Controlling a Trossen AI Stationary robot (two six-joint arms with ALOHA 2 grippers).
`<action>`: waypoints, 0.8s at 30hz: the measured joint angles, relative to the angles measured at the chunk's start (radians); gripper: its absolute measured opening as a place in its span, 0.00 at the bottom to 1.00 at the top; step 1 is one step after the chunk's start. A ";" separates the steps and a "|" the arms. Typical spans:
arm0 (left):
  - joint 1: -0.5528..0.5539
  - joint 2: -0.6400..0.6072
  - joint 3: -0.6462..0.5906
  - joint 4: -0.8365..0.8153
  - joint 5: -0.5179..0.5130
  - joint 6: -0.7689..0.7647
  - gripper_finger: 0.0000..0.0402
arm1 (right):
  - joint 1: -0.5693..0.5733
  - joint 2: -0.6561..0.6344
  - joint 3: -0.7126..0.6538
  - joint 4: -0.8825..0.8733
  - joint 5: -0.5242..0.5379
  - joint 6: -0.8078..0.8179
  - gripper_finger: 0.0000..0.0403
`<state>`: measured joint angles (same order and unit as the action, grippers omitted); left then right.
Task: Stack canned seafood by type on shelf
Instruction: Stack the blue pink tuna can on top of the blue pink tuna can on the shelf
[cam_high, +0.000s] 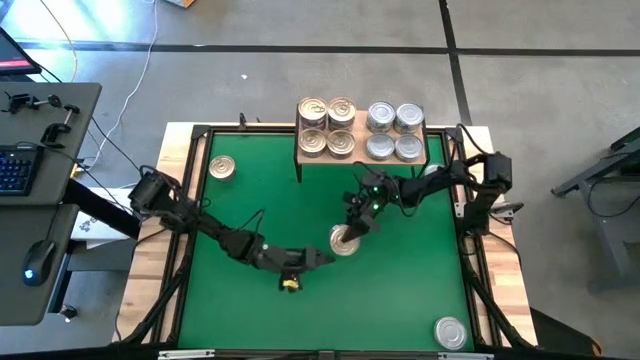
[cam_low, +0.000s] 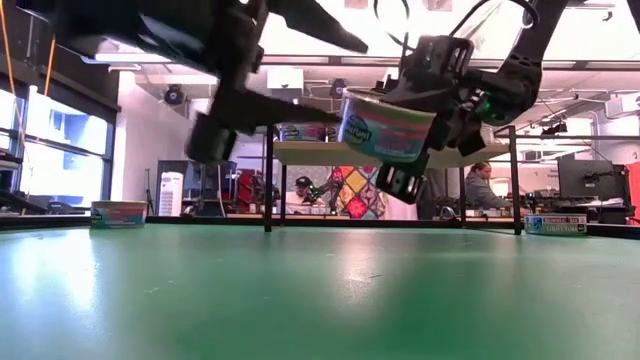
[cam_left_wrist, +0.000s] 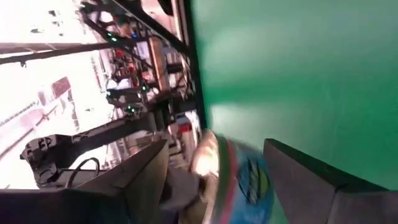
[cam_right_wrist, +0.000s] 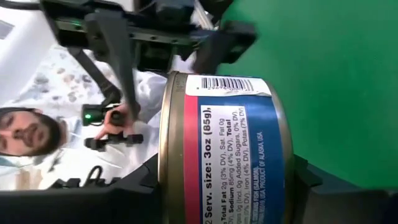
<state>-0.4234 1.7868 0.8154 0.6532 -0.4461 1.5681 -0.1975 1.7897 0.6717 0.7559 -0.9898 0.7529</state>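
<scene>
right gripper (cam_low: 415, 150) gripping tin (cam_low: 385, 125), above mat (cam_low: 320, 300)

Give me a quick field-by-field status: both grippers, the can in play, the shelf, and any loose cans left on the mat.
right gripper: shut on the held can, lifted above the mat's middle
held can: golden lid, blue and red label, off the green mat
left gripper: open, beside the held can, holding nothing
shelf: four golden-lid cans on its left half, four silver-lid cans on its right half
loose cans: golden-lid can at far left of the mat, silver-lid can at near right corner
</scene>
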 joint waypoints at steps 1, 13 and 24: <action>0.011 0.001 0.000 -0.003 0.000 0.026 0.64 | -0.002 0.000 0.000 0.010 -0.009 0.011 0.42; 0.078 0.103 0.000 0.190 -0.039 0.299 0.64 | -0.006 0.000 0.000 0.044 -0.042 0.054 0.42; 0.063 0.124 -0.001 0.230 -0.096 0.172 0.43 | -0.005 -0.002 0.001 0.038 -0.024 0.059 0.47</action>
<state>-0.3608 1.9106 0.8146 0.8829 -0.5417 1.7400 -0.2028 1.7882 0.6724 0.7935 -1.0140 0.8122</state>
